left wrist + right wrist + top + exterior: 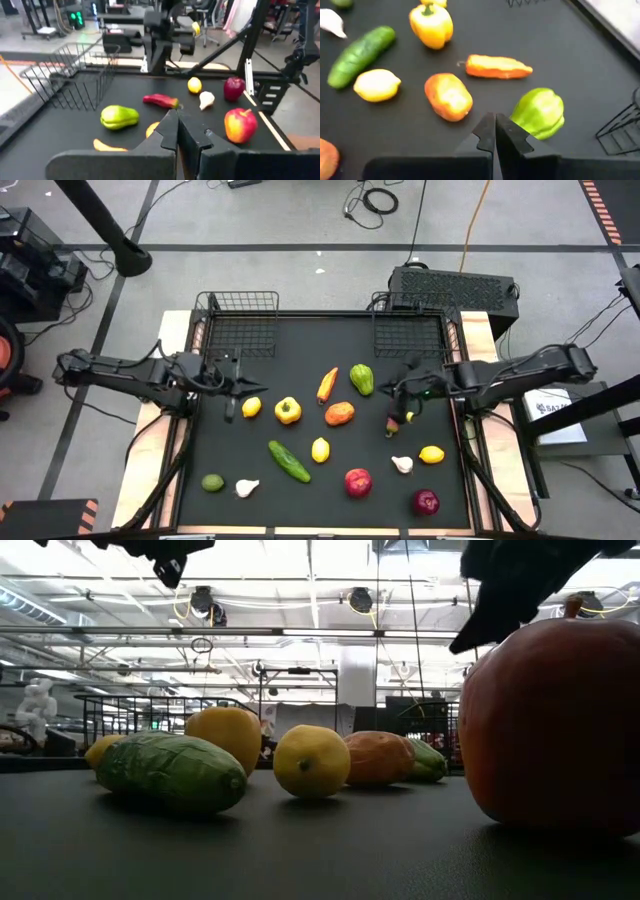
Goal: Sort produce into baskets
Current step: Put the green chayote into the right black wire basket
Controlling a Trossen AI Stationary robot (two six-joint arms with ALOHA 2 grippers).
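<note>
Produce lay scattered over the black table (300, 340) in the middle and lower part of the high view: a yellow pepper (288, 410), a carrot (327, 384), a green pepper (361, 378), an orange fruit (340, 413), a cucumber (289, 460), lemons (320, 449), garlic (247, 487), a lime (213, 482) and red apples (358, 482). Both wire baskets (240, 323) stood at the table's upper edge.

The left gripper (232, 390) reached in level from the left edge, just beside a small yellow fruit (251, 407); its jaws were closed tip to tip, holding nothing. The right gripper (398, 402) reached in from the right, over a red chili (392, 423), jaws likewise pressed together and empty.

Only the left wrist view showed the chili (160, 101) lying free on the table. The right wrist view showed its fingers (512, 135) closed above the green pepper (539, 112).
</note>
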